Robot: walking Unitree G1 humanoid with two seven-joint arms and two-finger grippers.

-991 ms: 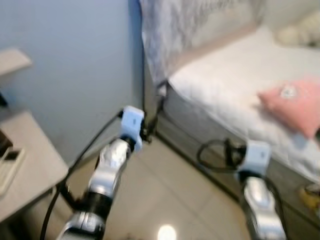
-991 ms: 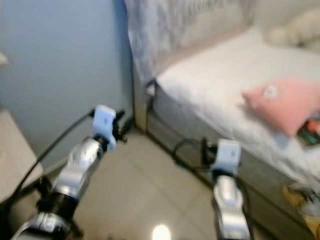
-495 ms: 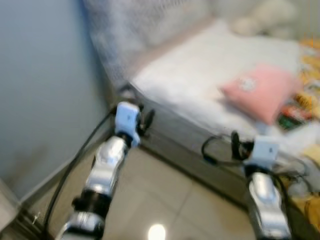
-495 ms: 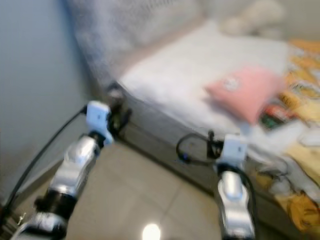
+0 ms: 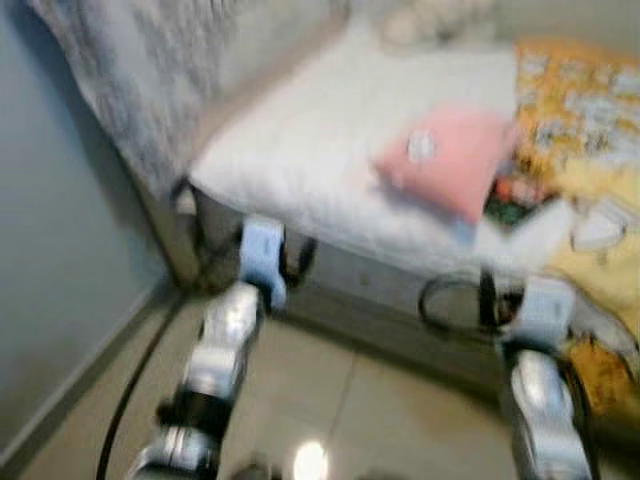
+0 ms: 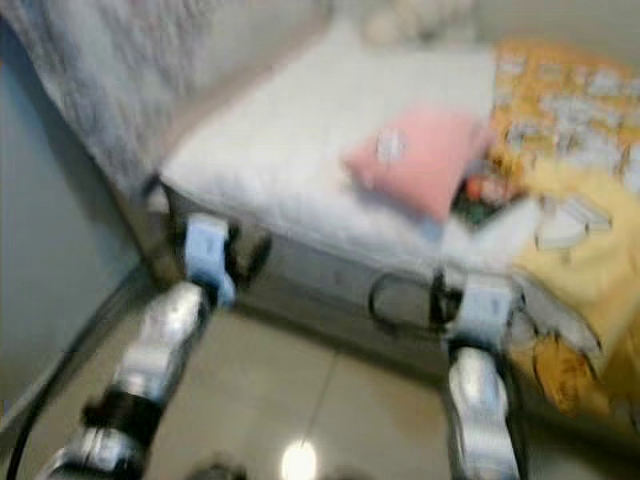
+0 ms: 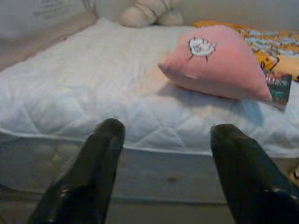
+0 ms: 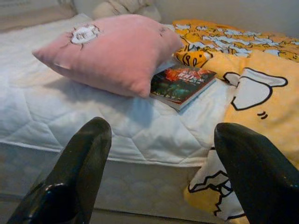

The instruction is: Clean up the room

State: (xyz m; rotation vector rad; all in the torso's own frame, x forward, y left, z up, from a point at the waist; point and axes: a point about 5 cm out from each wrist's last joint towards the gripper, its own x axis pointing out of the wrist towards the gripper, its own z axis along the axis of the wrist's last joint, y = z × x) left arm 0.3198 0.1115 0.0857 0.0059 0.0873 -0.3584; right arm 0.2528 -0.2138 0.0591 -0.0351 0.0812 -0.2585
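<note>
Plump pink pillow (image 8: 112, 51) (quilted white mattress (image 8: 70, 112))

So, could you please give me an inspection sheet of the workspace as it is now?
Surface: white mattress, bare on the robot's left part.
Job's things: pink pillow on the mattress; book partly under the pillow's edge; yellow blanket hanging over the bed's side.
Clutter: plush toy at the far end.
Grippers: left gripper and right gripper open, empty, facing the bed.
Cables: black cables loop at both wrists.
Surroundings: tiled floor, blue wall.
</note>
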